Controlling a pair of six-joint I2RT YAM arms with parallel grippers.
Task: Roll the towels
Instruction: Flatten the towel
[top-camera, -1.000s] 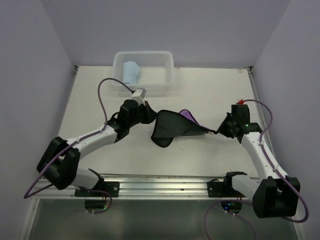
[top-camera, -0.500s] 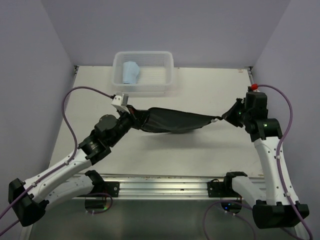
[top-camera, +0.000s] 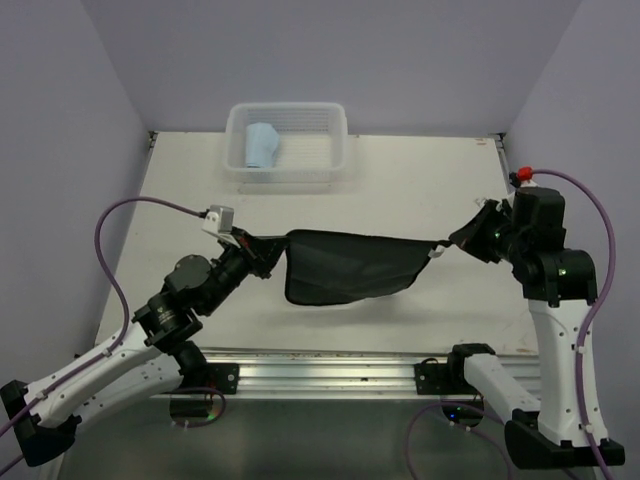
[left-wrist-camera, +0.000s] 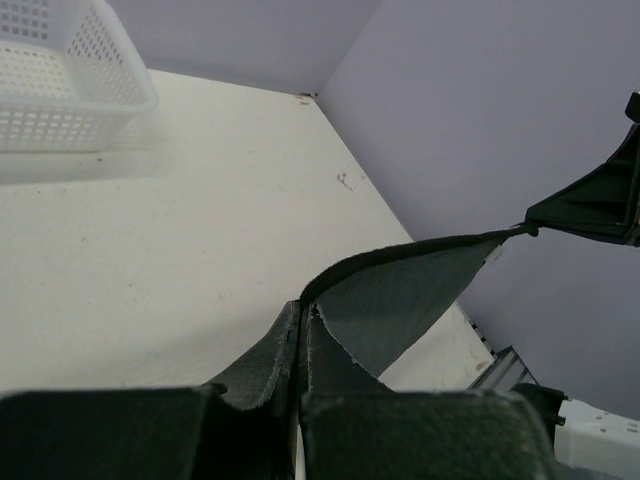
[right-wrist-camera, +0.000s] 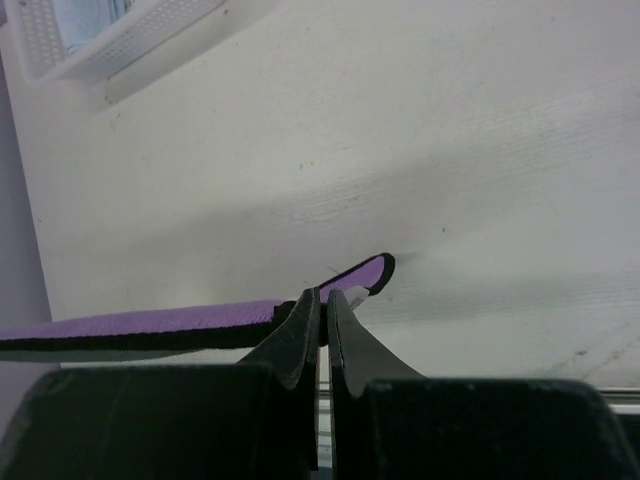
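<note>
Two grips: left gripper (top-camera: 268, 250) and right gripper (top-camera: 458, 241) are pinching opposite corners of the purple-black towel (top-camera: 348, 266), suspending it taut; next, likely: laying it flat to roll.

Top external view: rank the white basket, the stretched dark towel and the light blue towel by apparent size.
1-2. white basket and dark towel: about alike; the towel is held up, nearer the camera, so unranked.
3. light blue towel, inside the basket: clearly smallest.
</note>
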